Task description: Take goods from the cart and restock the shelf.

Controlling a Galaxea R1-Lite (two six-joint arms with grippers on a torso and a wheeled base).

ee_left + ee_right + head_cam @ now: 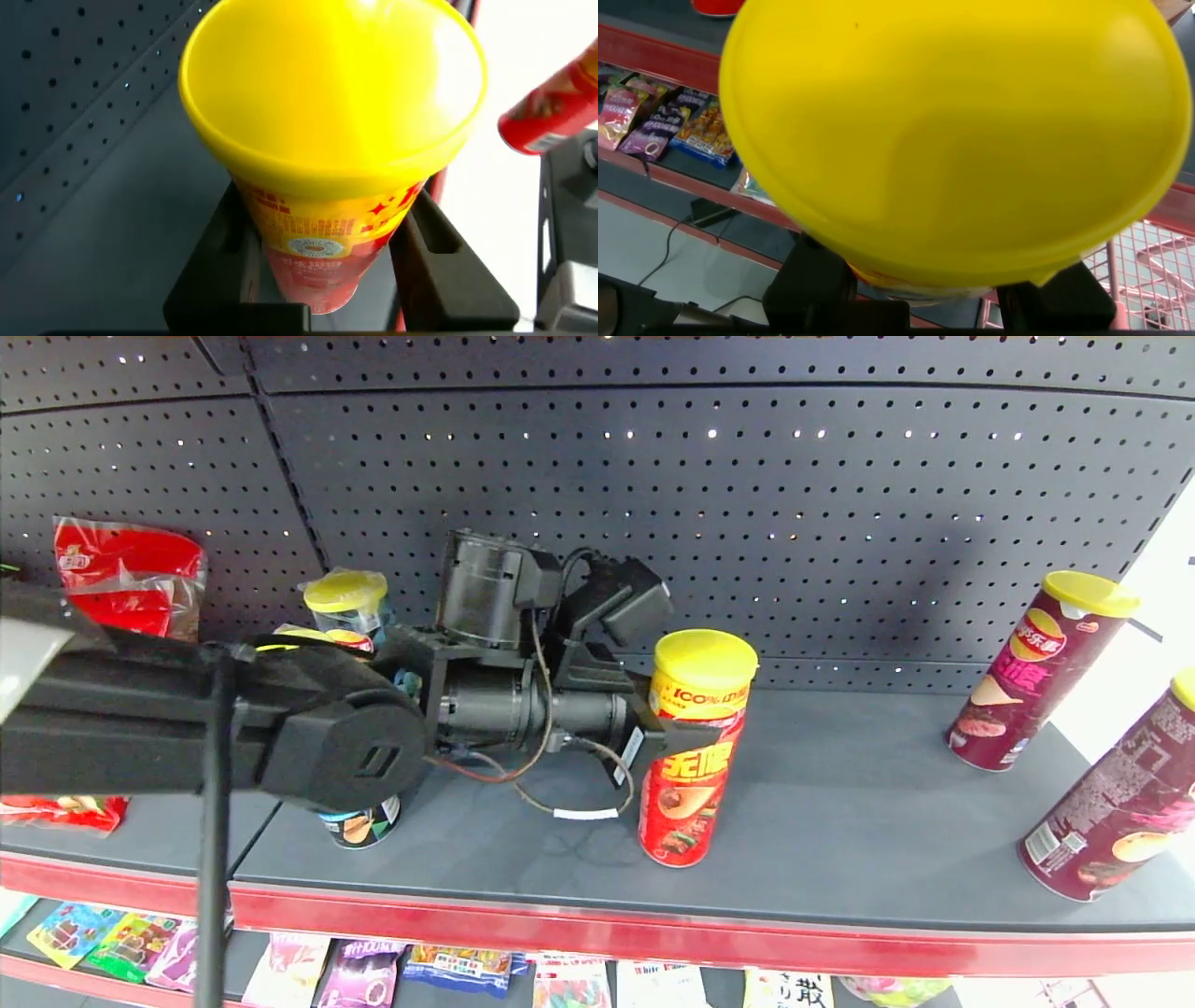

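Dark shelf point(840, 821) deck: the red chip can point(700, 686) stands upright near its front lip, the left gripper point(686, 735) clamped around its middle. The right gripper point(924, 303) appears closed on a yellow-lidded can point(952, 140) above the pink cart point(1148, 271). Risk: the shelf can is tall and narrow — any sideways drag as the fingers let go could tip it off the edge.

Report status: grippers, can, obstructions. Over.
Left gripper shut on red cylindrical chip can with yellow lid, upright on grey shelf. Right gripper shut on another yellow-lidded can. Nearest purple can clear.
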